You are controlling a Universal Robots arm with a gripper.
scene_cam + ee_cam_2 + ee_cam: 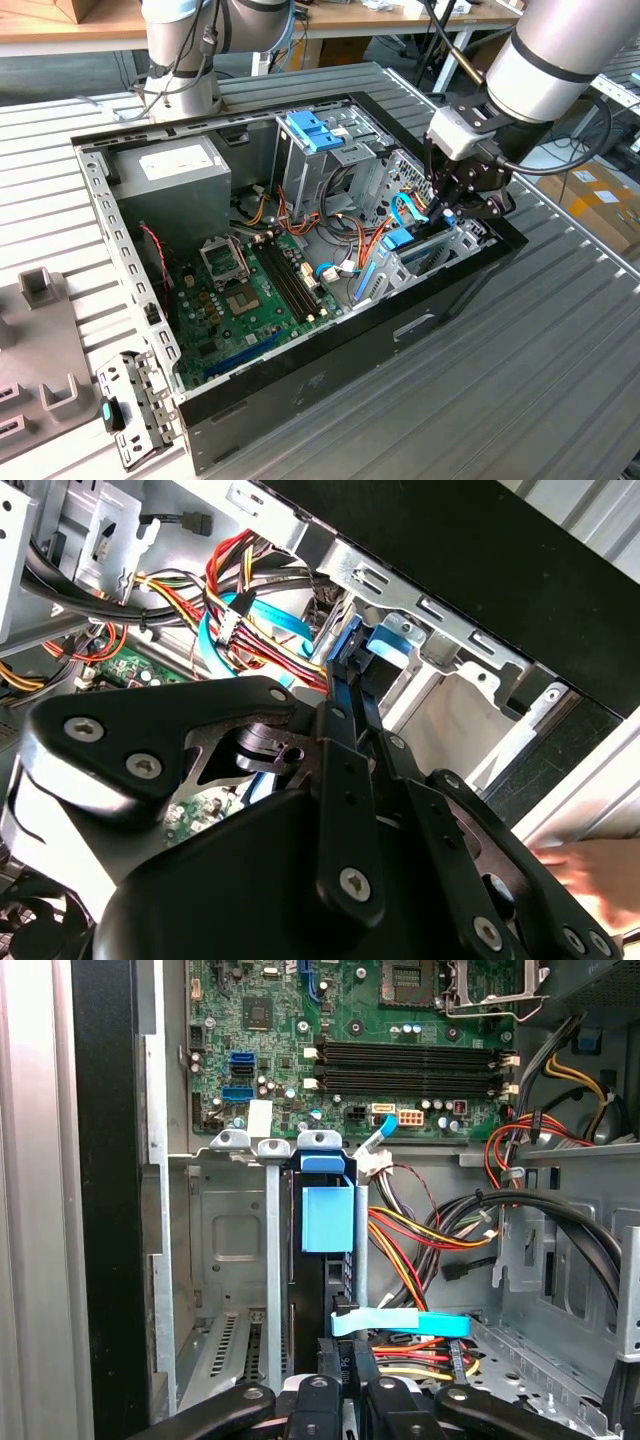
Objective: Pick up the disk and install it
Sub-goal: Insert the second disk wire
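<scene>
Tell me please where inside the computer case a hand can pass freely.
Open room lies above the motherboard, between the power supply and the drive cage. It is crowded around the gripper, where cables and the disk sit.

My arm (pixel 560 50) is showing a smooth silver-grey tubular casing with a darker band at its lower end. A white, boxy wrist block (pixel 462 128) is sitting beneath it, with black cables (pixel 570 150) looping alongside. My gripper (pixel 462 198) is presenting matte black linkage plates and narrow black fingers (pixel 345 695). In the second wrist view, silver round-head screws (pixel 356 884) are studding the plates at their pivot points.
</scene>
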